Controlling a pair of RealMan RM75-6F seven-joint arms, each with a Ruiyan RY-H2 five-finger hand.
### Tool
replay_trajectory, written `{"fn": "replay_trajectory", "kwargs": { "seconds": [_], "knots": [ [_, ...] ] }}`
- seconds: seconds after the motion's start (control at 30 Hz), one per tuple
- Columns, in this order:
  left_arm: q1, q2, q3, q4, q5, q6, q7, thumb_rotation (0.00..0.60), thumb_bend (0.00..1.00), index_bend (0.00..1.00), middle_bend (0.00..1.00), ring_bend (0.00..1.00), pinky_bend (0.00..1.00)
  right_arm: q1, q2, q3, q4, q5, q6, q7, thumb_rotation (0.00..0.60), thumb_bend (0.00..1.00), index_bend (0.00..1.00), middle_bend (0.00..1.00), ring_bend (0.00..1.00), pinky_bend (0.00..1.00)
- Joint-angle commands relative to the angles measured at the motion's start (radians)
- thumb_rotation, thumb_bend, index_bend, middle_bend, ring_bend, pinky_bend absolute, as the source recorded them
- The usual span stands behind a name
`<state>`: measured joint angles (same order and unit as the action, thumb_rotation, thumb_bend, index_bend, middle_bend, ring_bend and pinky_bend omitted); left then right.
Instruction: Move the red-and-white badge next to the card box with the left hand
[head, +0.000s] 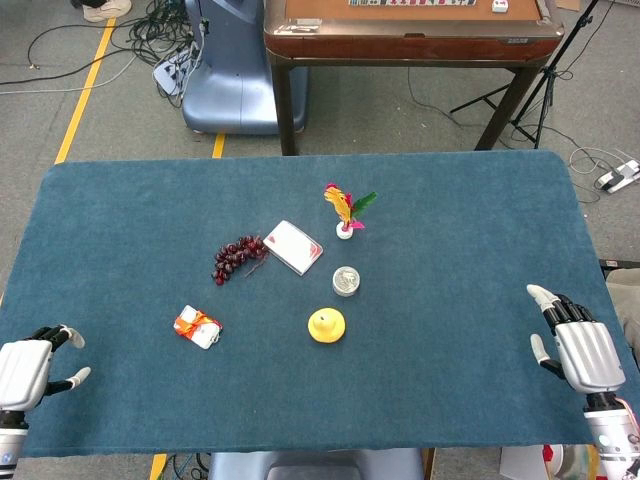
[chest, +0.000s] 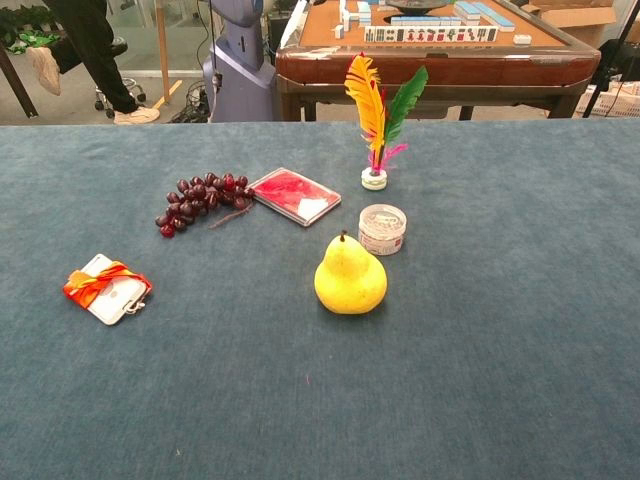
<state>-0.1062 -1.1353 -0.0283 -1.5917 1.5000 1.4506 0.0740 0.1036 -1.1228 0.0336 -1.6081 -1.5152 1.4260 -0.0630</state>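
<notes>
On the blue felt surface (head: 130, 230), the red-and-white badge (head: 197, 326) lies flat, well apart from the card box (head: 294, 246) and off toward my left arm's side of it. Ribbon crosses the badge's white body; in the chest view it shows as an orange-red band with a small clip end.

Grapes (head: 236, 258) sit just beside the card box, on the side facing the badge. They sit just beyond the straight line between the two. Pear (head: 326, 325) stands nearer me than the card box, the small round tin (head: 346, 281) between them. Feather shuttlecock (head: 345, 211) is just past the card box's far corner.

Left hand (head: 35, 365) hovers at the left edge, holding nothing, fingers apart, thumb and one finger forward. Right hand (head: 575, 345) sits at the opposite edge, also empty, fingers extended. Neither appears in the chest view.

Risks as I judge them:
- Badge is thin and flat on felt; fingertips may skid over it or push it away instead of lifting.
- Pinching only the ribbon could let the body swing or slip out.
- A direct carry could scatter the grapes; the free spot beside the box is narrow.
- Setting down low risks nudging the card box.
</notes>
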Motion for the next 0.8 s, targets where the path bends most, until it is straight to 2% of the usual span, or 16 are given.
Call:
{"fn": "replay_trajectory", "kwargs": {
  "seconds": [0.03,0.23,0.37,0.47,0.6,0.8],
  "knots": [
    [-0.001,-0.004,-0.001,0.001,0.011,0.011,-0.003,0.600,0.07,0.51,0.47,0.42,0.63,0.002,0.004,-0.002,-0.005,-0.007,-0.001,0.003,0.600,0.47,0.12,0.18,0.16,0.30],
    [0.001,-0.007,0.000,0.015,0.020,0.020,-0.039,0.600,0.07,0.50,0.47,0.43,0.63,0.000,0.012,-0.004,-0.012,-0.009,0.000,0.007,0.600,0.47,0.12,0.18,0.16,0.30],
    [-0.006,0.004,0.018,0.007,0.053,0.009,-0.070,0.600,0.07,0.40,0.47,0.42,0.64,-0.006,0.017,-0.004,-0.019,-0.010,0.011,0.012,0.600,0.47,0.15,0.18,0.16,0.30],
    [-0.017,0.012,0.031,-0.002,0.091,0.003,-0.115,0.600,0.07,0.36,0.47,0.43,0.70,-0.006,0.023,0.002,-0.024,-0.006,0.016,0.018,0.600,0.47,0.17,0.18,0.16,0.30],
    [-0.024,-0.003,0.036,0.017,0.148,0.035,-0.155,0.600,0.07,0.35,0.54,0.50,0.83,-0.002,0.026,0.012,-0.022,0.003,0.015,0.026,0.600,0.47,0.18,0.18,0.16,0.30],
    [-0.040,-0.022,0.039,0.028,0.199,0.055,-0.170,0.600,0.07,0.37,0.63,0.55,0.87,-0.003,0.033,0.006,-0.033,-0.002,0.011,0.021,0.600,0.47,0.20,0.18,0.16,0.30]
  ]
}}
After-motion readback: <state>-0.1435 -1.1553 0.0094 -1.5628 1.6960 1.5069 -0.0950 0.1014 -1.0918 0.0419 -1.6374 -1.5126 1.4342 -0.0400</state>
